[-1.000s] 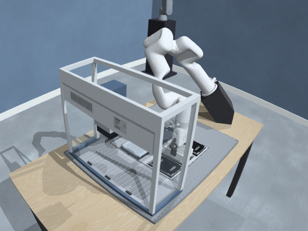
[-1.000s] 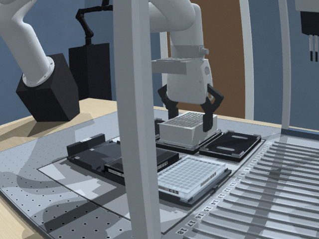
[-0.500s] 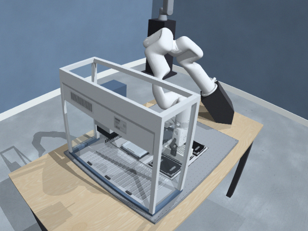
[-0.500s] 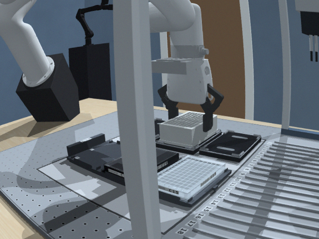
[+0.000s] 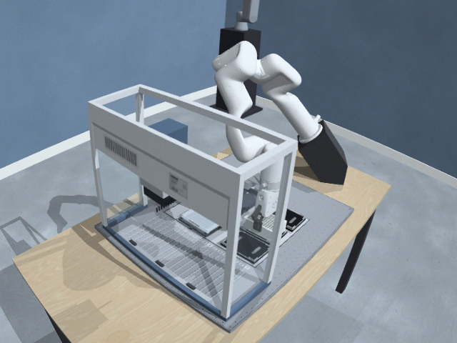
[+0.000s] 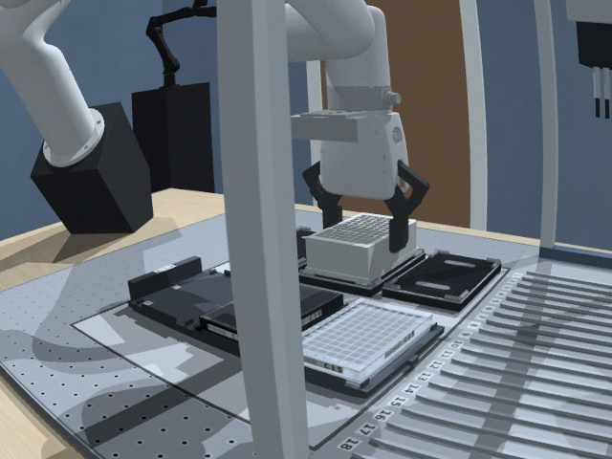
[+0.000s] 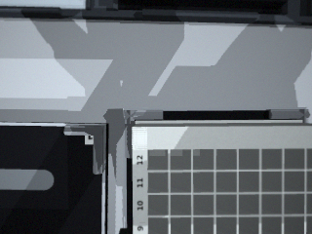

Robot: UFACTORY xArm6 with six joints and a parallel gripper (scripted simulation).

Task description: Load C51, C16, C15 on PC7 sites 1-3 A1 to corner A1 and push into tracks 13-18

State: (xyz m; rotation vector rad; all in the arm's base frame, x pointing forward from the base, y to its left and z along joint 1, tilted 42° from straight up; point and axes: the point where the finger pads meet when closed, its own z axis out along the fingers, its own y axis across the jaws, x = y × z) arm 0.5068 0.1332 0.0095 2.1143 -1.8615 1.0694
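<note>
One post: the instrument's white frame post (image 6: 256, 247) cuts across the exterior view and covers the middle of carrier PC7 (image 6: 167, 296).
C15 (image 6: 365, 336): clear 96-well plate on the carrier's end nearest the rails; label too small to read.
Empty nest (image 6: 445, 278): black, beside the block.
C51 (image 6: 356, 247): deep-well block in its nest.
Gripper (image 6: 365, 231): fingers clamped wide on C51's sides; left fingertip partly hidden behind the block.

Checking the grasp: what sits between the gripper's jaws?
The deep-well block C51, still in its nest; the exterior view shows the jaws closed on its sides.
</note>
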